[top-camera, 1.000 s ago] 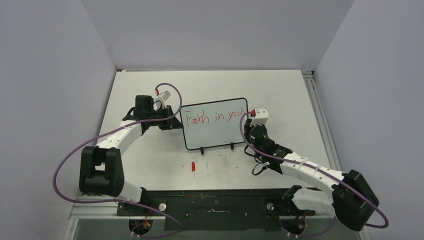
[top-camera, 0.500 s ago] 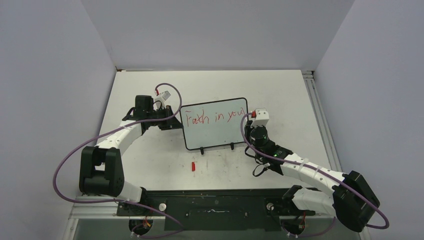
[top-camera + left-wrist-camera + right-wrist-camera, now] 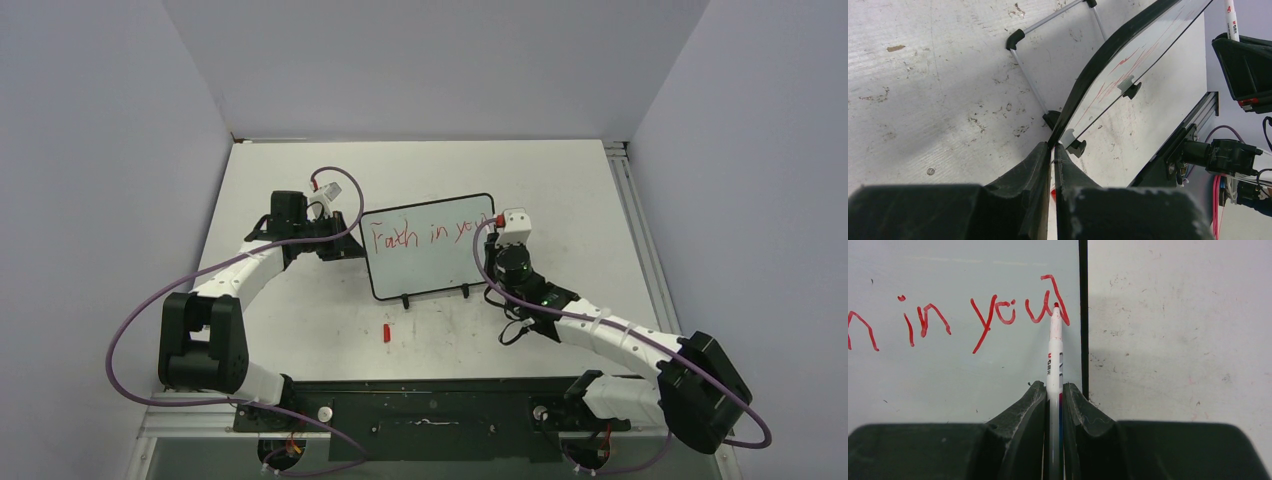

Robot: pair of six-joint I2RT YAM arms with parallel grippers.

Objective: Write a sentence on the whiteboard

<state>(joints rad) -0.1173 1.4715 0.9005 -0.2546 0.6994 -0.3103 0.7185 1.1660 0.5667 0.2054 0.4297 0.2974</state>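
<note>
Red and small, a cap [image 3: 387,331] lies on the white table [image 3: 300,320], near the arms. Just past it the whiteboard [image 3: 425,268] stands on its two feet in the middle of the table. Its long side runs left to right and its face is turned to the arms. The sentence [image 3: 428,235] runs along the top in red. The right gripper [image 3: 1054,390] squeezes a marker [image 3: 1054,350] that points away at the board, tip on the last letter by the right edge. The left gripper [image 3: 1053,150] is pinched on the board's left edge.
</note>
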